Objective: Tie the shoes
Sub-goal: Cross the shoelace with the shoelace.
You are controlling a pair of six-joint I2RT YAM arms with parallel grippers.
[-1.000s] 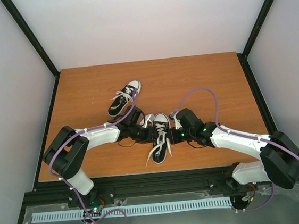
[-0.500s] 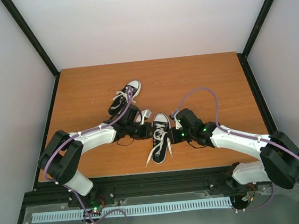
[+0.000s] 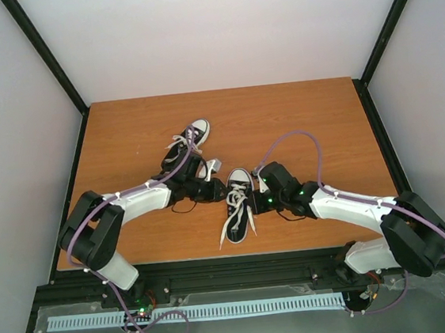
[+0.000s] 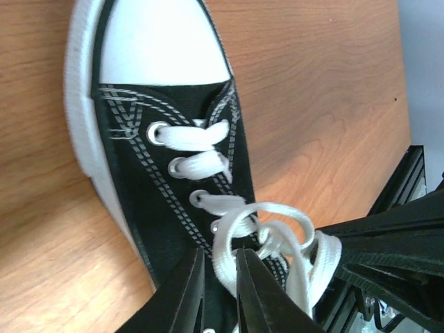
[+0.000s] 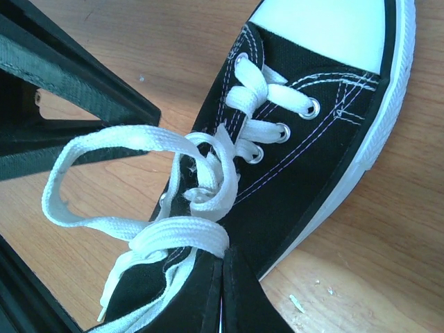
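Two low-top shoes sit on the wood-grain surface [image 3: 305, 118]. The near shoe [image 3: 239, 206] lies between the two arms with its toe pointing away from their bases. The far shoe [image 3: 187, 144] lies apart from it, further back and to the left, angled.

The near shoe is black woven canvas with double rows of pale stitching, a smooth rounded white toe cap [image 4: 163, 41], a thick white sole rim and small metal eyelets [image 4: 154, 130]. Its flat, ribbon-like white lace [image 5: 177, 239] crosses the eyelets and forms soft loops over the tongue.

The left pincer [image 4: 218, 263] has its dark tapered fingers slightly parted. A lace strand runs through the narrow gap, with a dark sliver beside it.

The right pincer [image 5: 222, 270] is pressed closed, pinching the lace where a flat band meets its tips.
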